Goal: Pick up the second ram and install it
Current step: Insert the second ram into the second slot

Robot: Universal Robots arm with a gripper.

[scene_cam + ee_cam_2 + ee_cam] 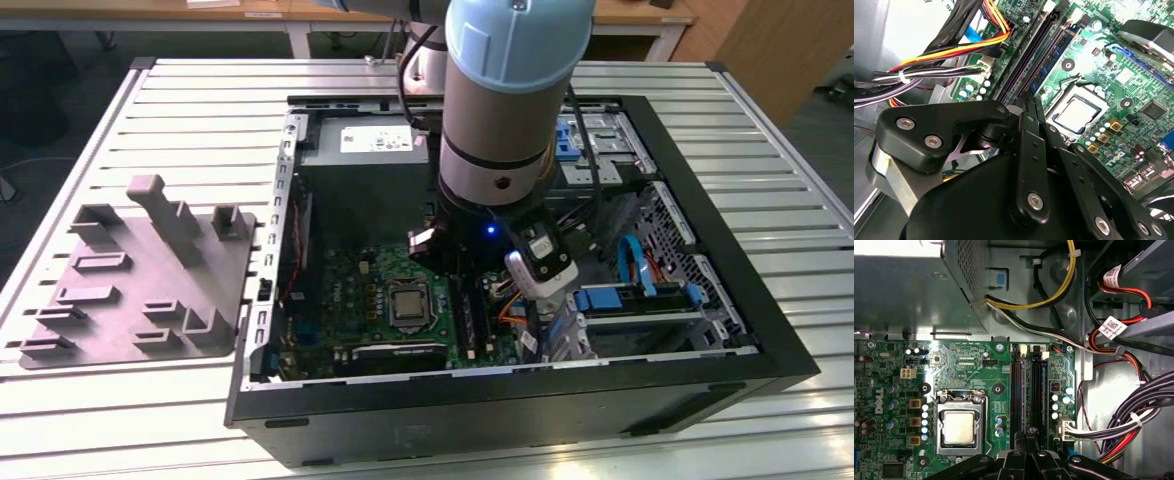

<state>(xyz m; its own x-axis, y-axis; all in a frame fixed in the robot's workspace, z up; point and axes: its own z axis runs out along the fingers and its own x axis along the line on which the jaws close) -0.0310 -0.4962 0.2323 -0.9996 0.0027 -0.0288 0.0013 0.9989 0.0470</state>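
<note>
Claw [1027, 434]: clenched, above the ram slots [1037, 390].
Risk: pushing crooked could bend the blue ram stick [1056, 59] or crack the motherboard [954, 360].

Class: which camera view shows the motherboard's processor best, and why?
The first wrist view: the processor faces the camera squarely, its whole frame unobstructed. The second wrist view shows it at a slant. The exterior view shows it from afar, beside the arm.

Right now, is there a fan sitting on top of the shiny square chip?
No, in the first wrist view the silver chip shows its bare top, with nothing sitting on it.
</note>
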